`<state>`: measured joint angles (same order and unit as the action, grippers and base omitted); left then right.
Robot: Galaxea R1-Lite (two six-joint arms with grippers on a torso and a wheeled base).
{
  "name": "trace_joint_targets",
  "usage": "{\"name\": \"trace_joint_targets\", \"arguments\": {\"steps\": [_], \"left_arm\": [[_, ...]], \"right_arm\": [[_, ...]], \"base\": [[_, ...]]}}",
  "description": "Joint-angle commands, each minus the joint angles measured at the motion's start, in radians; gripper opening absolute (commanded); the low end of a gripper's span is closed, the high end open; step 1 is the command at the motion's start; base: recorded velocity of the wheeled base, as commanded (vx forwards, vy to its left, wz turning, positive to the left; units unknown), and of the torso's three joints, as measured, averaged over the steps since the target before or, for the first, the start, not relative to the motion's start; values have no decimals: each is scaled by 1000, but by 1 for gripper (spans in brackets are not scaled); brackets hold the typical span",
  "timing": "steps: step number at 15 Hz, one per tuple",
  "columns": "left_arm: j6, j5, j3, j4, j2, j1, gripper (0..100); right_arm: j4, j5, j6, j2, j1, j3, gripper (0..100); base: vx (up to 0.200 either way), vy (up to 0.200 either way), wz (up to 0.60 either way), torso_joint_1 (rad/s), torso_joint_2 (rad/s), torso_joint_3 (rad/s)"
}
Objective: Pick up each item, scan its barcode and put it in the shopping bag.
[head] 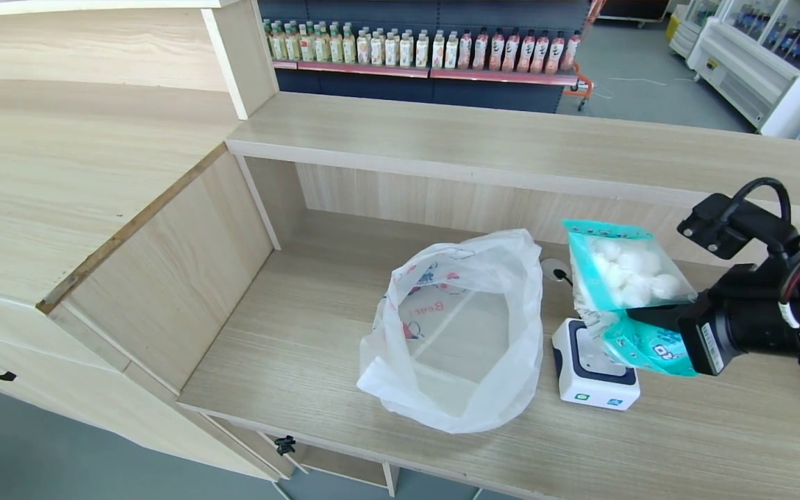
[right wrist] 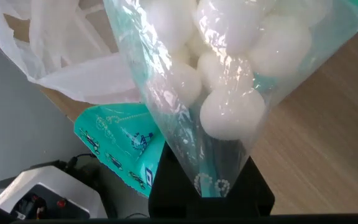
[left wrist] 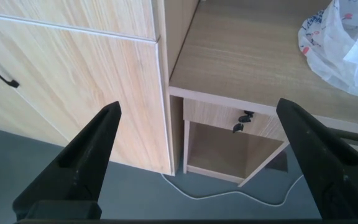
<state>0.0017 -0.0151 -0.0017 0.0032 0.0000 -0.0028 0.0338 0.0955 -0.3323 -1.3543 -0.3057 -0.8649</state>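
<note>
Packet of white balls (head: 626, 274) was clamped in right gripper (head: 653, 318) just over the scanner (head: 591, 378), likely to present its barcode, with the shopping bag (head: 455, 333) gaping beside it for the drop; left gripper (left wrist: 199, 107) hung spread, empty.

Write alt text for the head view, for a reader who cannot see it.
The right gripper holds a teal packet of white balls above a white scanner on a wooden counter. An open white shopping bag lies beside the scanner.
</note>
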Motion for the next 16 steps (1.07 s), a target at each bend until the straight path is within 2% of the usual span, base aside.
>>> {"name": "trace_joint_targets", "arguments": {"steps": [1, 3, 6, 7, 8, 12, 16], "left_arm": [[0, 0, 0, 0, 0, 0, 100], [0, 0, 0, 0, 0, 0, 100], [0, 0, 0, 0, 0, 0, 100], [0, 0, 0, 0, 0, 0, 100], [0, 0, 0, 0, 0, 0, 100], [0, 0, 0, 0, 0, 0, 100], [0, 0, 0, 0, 0, 0, 100]], "right_arm": [[-18, 0, 1, 17, 2, 14, 0], [-26, 3, 4, 21, 2, 21, 0], [-34, 4, 15, -8, 28, 47, 0], [-72, 4, 32, -40, 40, 67, 0], [-193, 4, 93, -95, 54, 107, 0], [-397, 4, 240, -224, 56, 149, 0], [-571, 4, 326, -278, 0, 237, 0]], "base": [[0, 0, 600, -2, 2, 2], [0, 0, 600, 0, 2, 2], [0, 0, 0, 0, 0, 0], [0, 0, 0, 0, 0, 0], [0, 0, 0, 0, 0, 0], [0, 0, 0, 0, 0, 0], [0, 0, 0, 0, 0, 0]]}}
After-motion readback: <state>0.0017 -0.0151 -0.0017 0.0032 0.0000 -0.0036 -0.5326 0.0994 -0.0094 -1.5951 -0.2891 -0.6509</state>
